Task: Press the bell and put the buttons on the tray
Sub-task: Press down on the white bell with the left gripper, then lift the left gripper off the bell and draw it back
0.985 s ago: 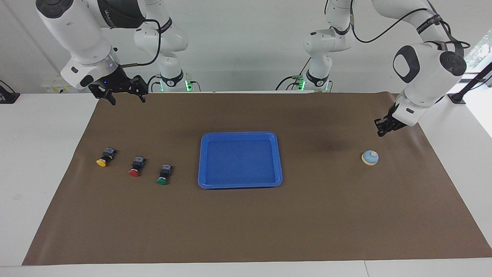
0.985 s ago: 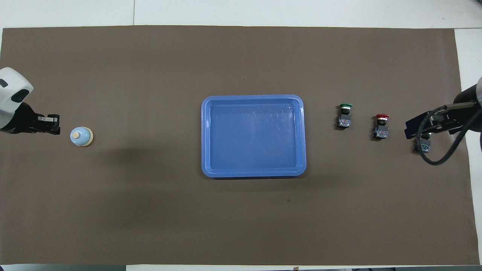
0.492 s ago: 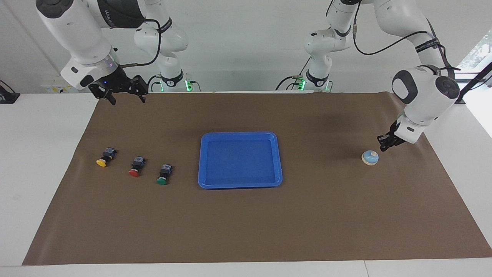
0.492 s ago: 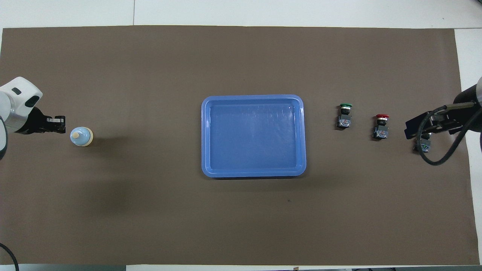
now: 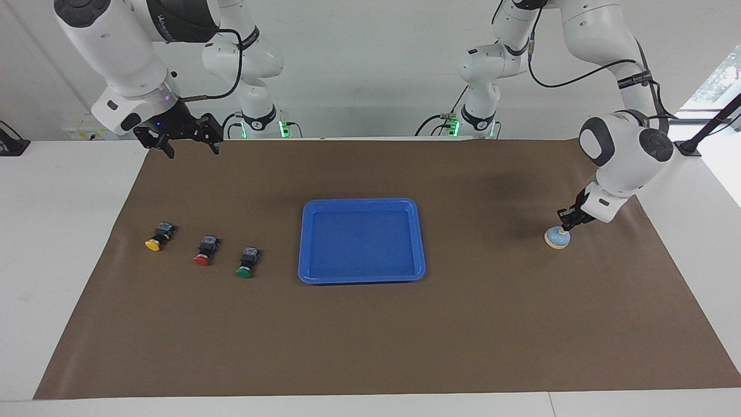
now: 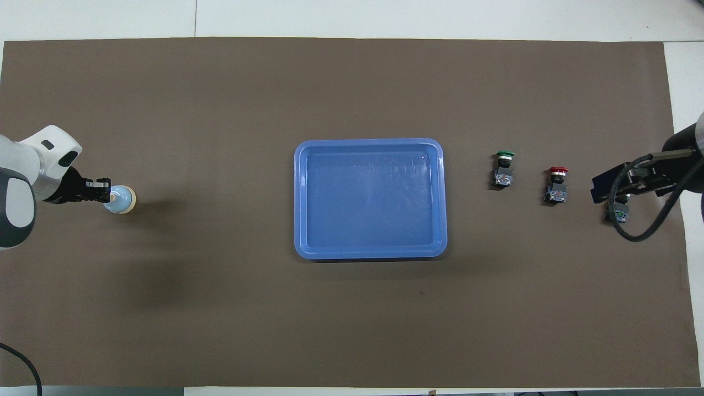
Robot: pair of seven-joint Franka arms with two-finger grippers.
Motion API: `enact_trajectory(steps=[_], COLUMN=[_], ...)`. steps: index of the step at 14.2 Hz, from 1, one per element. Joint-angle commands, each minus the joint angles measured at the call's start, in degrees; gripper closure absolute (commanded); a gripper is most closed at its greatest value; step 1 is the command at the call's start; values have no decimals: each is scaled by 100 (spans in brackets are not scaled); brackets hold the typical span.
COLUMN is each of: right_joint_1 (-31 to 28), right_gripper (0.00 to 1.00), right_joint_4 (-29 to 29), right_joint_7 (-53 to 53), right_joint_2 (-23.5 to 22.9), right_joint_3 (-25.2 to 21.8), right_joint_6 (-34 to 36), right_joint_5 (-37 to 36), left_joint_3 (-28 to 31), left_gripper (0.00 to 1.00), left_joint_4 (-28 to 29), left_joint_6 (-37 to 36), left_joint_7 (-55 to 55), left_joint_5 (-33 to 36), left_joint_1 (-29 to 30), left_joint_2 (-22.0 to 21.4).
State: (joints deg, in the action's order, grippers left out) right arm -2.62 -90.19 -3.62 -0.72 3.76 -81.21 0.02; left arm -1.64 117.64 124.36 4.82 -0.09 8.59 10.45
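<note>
Now we found the left gripper (image 5: pixel 564 222) had come down onto the small light-blue dome bell with its cream base (image 5: pixel 557 238), which sat on the brown paper mat (image 5: pixel 370 347) toward the left arm's end of the table; a second ago that gripper hung well above and beside the bell, and half a second ago it was just beside it; at this moment its clenched fingertips met the top of the dome where the cream knob was hidden, though we could not tell whether the knob was yet pressed down. We judged the bell step to be in hand, perhaps at the very point of contact; the bell itself had not shifted from its spot.

Meanwhile the right gripper (image 5: pixel 190 143) waited, its jaws spread wide and holding nothing, raised over the mat's edge at the right arm's end; it had not moved across the three moments. The three push-button switches with black blocky bodies lay untouched in a row on the mat: the yellow-capped button (image 5: pixel 159 236), the red-capped button (image 5: pixel 205 250) and the green-capped button (image 5: pixel 248 262), the green one closest to the blue rectangular plastic tray with a raised rim (image 5: pixel 362 204); the tray lay bare at the mat's middle, so we reckoned all three placements remained to be done.
</note>
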Motion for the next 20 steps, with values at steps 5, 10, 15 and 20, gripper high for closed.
enact_trajectory(steps=[5, 10, 15, 20], right_joint_1=[-19, -28, -19, -19], right_gripper=[0, 0, 0, 0], right_joint_4=[54, 54, 54, 54], right_joint_7=[-131, -131, -131, -131], right_joint_2=[-25, -25, -25, -25], right_joint_3=[2, 2, 2, 2], right_joint_6=[79, 79, 79, 79], right_joint_5=[-72, -72, -72, -72], left_joint_3=[6, -29, -56, -56], left_gripper=[100, 100, 0, 0], left_joint_4=[-389, -1935, -2096, -2035], left_joint_6=[-514, -2712, -3461, -4024], left_joint_7=[63, 19, 10, -86], left_joint_5=[35, 35, 18, -9], left_joint_1=[-41, -76, -199, -349], left_joint_2=[54, -52, -798, -1045])
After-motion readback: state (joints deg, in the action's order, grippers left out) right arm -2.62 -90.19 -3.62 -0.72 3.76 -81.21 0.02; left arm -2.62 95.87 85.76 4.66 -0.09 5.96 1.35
